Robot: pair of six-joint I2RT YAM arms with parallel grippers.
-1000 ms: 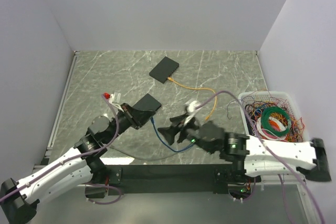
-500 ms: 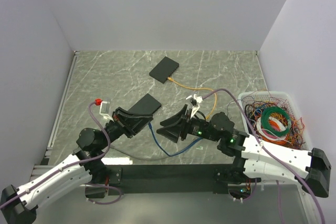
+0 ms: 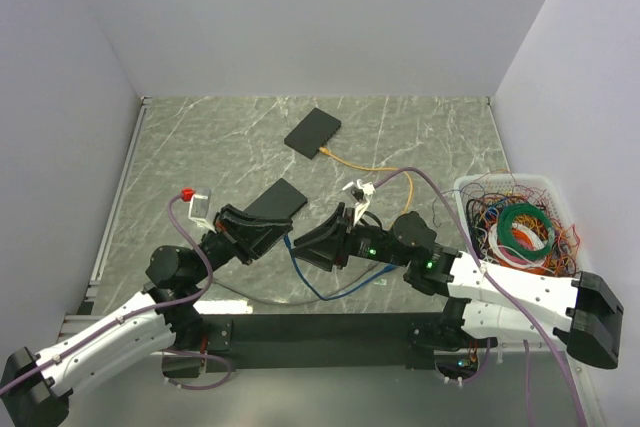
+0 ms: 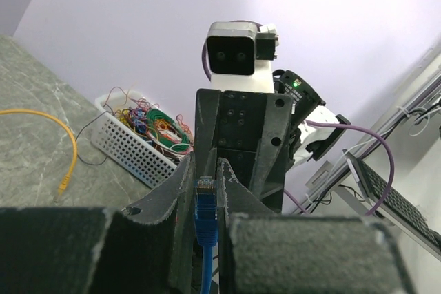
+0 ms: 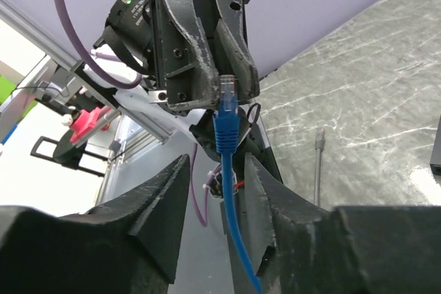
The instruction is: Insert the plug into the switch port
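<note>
**Plug.** The plug [image 5: 225, 111] is off the table, held in the air above the near half of the table [image 3: 200, 147], about midway between its left and right edges. In both wrist views its long axis runs close to upright. The clear connector tip is uppermost and the blue boot is below it. The blue cable [image 5: 236, 239] drops from the boot and loops along the table toward the near edge.

**Left gripper.** The left gripper [image 5: 229, 94] is clamped on the plug, with its fingers pressed against the connector end from both sides.

**Right gripper.** The right gripper [image 5: 217, 163] faces the left one at close range. Its jaws stand apart, one on each side of the cable just below the boot. A gap shows on both sides, so there is no contact.

**Switches.** The near switch [image 3: 277, 197] is a flat black box near the middle of the table, just beyond the left gripper, with its long axis on a diagonal. The far switch [image 3: 312, 132] lies toward the far edge, also on a diagonal. A yellow cable [image 3: 355, 165] runs from its near end toward the right edge. The ports cannot be made out on either switch.

**Containers.** A white perforated basket [image 3: 500, 179] sits against the right edge of the table. It holds a tangle of coloured wires [image 3: 520, 232], including a green coil. Some strands spill over its rim.
</note>
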